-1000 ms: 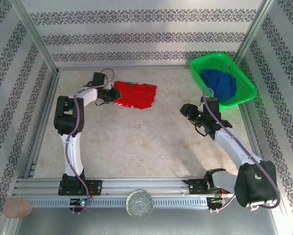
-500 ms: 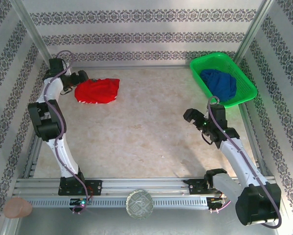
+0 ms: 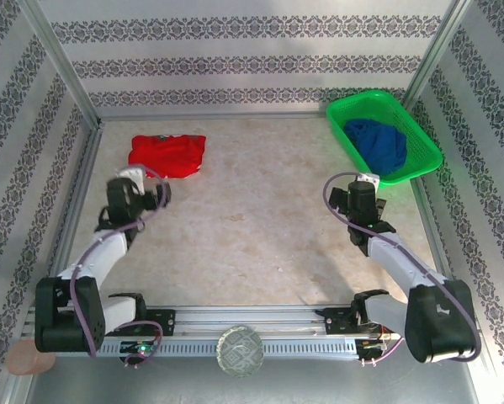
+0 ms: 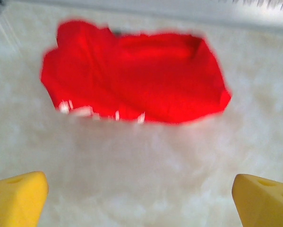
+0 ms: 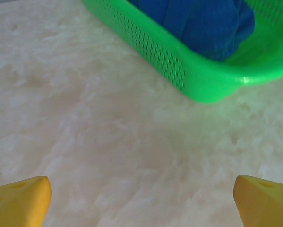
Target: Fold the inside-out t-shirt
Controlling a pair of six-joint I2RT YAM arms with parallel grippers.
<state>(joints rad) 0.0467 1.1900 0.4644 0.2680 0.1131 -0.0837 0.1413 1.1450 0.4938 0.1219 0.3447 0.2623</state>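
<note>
The inside-out t-shirt (image 3: 167, 156) is a bright red, folded, wrinkly bundle lying flat at the far left of the table, blurred in the left wrist view (image 4: 132, 78). My left gripper (image 3: 156, 194) hovers a short way nearer than the shirt, open, its yellow fingertips (image 4: 16, 198) wide apart over bare table with nothing between them. On the right side of the table my right gripper (image 3: 363, 187) is also open and empty, its yellow fingertips (image 5: 18, 198) spread above bare table just short of the basket.
A green plastic basket (image 3: 424, 156) at the far right holds a dark blue garment (image 3: 378, 143); its perforated wall (image 5: 179, 66) is close ahead of my right gripper. Patterned walls and metal rails enclose the table.
My left gripper carried the shirt to the far left, let go and pulled back toward the near edge. The right gripper opened and swung to face the basket.
</note>
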